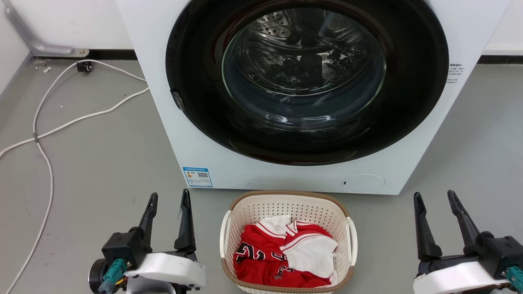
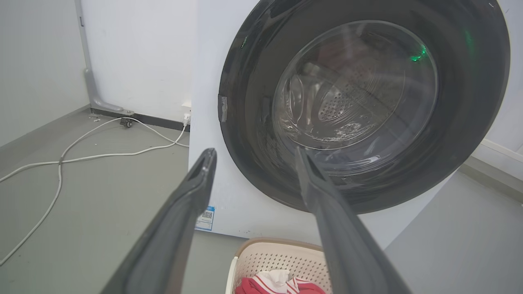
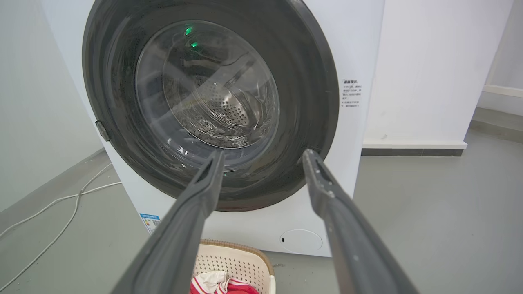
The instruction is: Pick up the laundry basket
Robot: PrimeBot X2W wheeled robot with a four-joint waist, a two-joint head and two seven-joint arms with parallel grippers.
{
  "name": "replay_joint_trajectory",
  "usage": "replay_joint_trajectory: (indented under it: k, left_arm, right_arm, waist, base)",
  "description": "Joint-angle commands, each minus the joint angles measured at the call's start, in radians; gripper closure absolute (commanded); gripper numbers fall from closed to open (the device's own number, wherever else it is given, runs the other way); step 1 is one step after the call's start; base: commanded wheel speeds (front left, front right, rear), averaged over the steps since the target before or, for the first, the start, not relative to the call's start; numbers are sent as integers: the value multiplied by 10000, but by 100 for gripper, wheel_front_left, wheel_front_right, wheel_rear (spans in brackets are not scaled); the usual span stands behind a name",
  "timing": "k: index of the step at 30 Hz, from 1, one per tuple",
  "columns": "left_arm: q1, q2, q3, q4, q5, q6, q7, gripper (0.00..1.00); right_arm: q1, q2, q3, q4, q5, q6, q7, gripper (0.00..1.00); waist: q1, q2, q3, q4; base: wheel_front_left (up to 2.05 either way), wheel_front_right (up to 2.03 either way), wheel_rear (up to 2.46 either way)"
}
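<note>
The left gripper [image 1: 169, 194] and right gripper [image 1: 434, 194] each show two long, dark, tapering fingers, spread apart and holding nothing. Between them on the smooth grey floor [image 1: 102, 163], touching neither, stands the basket [image 1: 286, 210]. It is rounded cream perforated plastic with a brown woven-look rim and white loop handles, and holds crumpled red and white clothes [image 1: 265, 253]. Just behind it is a white washer [image 1: 163, 122] with its round, dark, glossy door [image 1: 196, 102] closed. A white cable [image 1: 36, 138] trails at left.

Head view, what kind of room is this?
Probably a laundry area: a front-loading washing machine stands on a grey floor, with a laundry basket of red and white clothes before it.
</note>
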Motion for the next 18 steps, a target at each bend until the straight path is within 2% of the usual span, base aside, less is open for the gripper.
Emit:
replay_joint_trajectory:
  k: [1,18]
  left_arm:
    - [102,19,-23,-79,221,59,-73,0]
    - [244,18,-165,-99,1368,258,-386,0]
  right_arm:
    - [110,-2,10,-102,-243,-3,-114,0]
    - [305,3,22,-239,-1516,-3,-412,0]
  waist:
    - [-1,0,5,-3]
    - [-1,0,-33,0]
  base:
    - [0,0,0]
    - [0,0,0]
